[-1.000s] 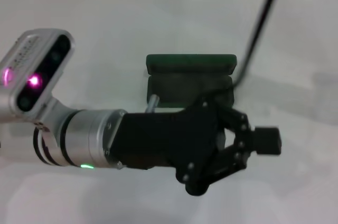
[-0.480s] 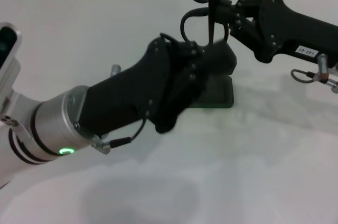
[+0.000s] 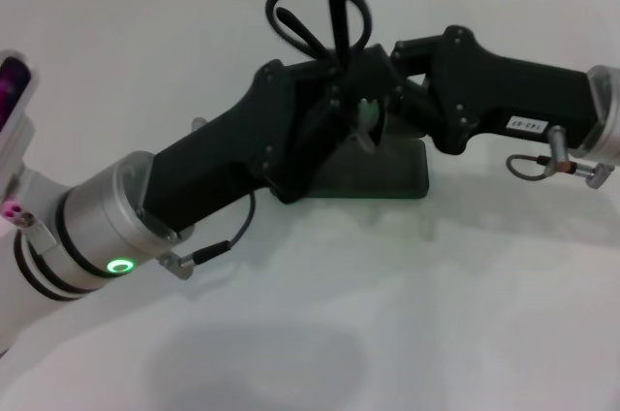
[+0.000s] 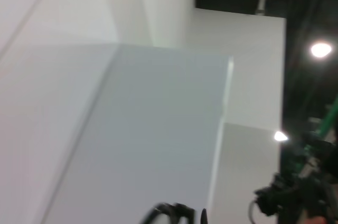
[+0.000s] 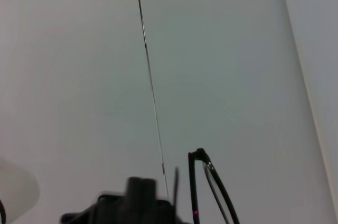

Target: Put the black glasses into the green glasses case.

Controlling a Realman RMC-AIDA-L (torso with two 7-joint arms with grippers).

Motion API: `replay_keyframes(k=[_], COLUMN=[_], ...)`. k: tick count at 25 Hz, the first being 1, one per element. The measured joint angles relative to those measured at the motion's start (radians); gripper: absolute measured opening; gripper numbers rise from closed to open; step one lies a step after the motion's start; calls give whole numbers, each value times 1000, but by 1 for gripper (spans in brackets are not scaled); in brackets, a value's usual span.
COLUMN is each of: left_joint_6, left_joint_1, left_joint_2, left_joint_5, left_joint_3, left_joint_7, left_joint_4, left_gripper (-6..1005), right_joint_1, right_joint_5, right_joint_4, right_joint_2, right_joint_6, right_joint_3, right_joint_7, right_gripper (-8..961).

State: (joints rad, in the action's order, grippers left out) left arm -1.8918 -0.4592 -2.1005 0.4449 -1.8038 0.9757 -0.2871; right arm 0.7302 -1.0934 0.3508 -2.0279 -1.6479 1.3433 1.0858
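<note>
black glasses (image 3: pixel 325 18) standing upright over green glasses case (image 3: pixel 387 173), where left gripper (image 3: pixel 354 106) and right gripper (image 3: pixel 387 101) are meeting; holder and finger opening unclear. frame looking light, thin, fragile; gripping bridge seems safest.

The green glasses case (image 3: pixel 387 173) lies on the table (image 3: pixel 465 314), centre and far. Above it, the left gripper (image 3: pixel 354 106) from the left meets the right gripper (image 3: pixel 383 101) from the right, with the black glasses (image 3: pixel 315 18) standing up between them.

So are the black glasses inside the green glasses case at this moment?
Out. The black glasses are held up in the air above the green glasses case, where the left gripper and right gripper meet.
</note>
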Motion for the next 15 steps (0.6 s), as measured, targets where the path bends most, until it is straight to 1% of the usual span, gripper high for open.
replay_keyframes(k=[7,15], left_joint_6=[3,5], left_joint_1=[1,8], left_joint_2=[1,4], left_joint_5=[-33,-23], left_joint_3=[0,-7], left_joint_7=[8,9], left_joint_4=[41,46], left_gripper=[15,15], right_joint_1=[0,-25], right_joint_5=[1,8], right_joint_4=[32,62], right_joint_2=[0,0], right_joint_6=[43,50], right_joint_3=[70,63], right_joint_7=[29,41], right_gripper=[35,35])
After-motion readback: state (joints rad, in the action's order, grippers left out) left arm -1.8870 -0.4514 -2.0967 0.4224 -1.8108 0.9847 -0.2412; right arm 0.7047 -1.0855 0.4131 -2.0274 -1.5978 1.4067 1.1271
